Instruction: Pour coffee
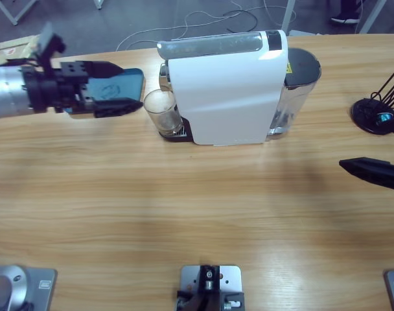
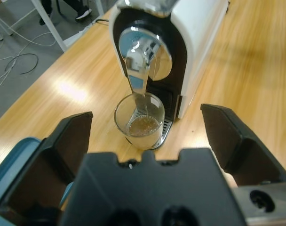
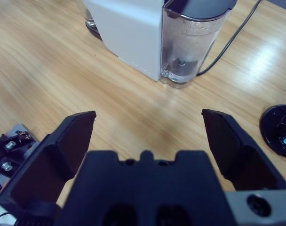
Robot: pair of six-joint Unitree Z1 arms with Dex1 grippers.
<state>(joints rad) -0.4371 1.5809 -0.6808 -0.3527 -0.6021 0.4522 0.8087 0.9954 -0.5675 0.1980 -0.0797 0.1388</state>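
Partly hidden glass (image 1: 161, 110) under machine (image 1: 226, 91), coffee (image 2: 144, 126) (shallow), right claw (image 1: 372, 172) cropped.

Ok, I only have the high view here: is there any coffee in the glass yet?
Observer: Yes. The left wrist view shows a little brown coffee in the bottom of the glass, right under the spout.
Operator: Is the left gripper holding the glass?
Observer: No. The left gripper is open and apart from the glass, which stands ahead of it, seen between its jaws.
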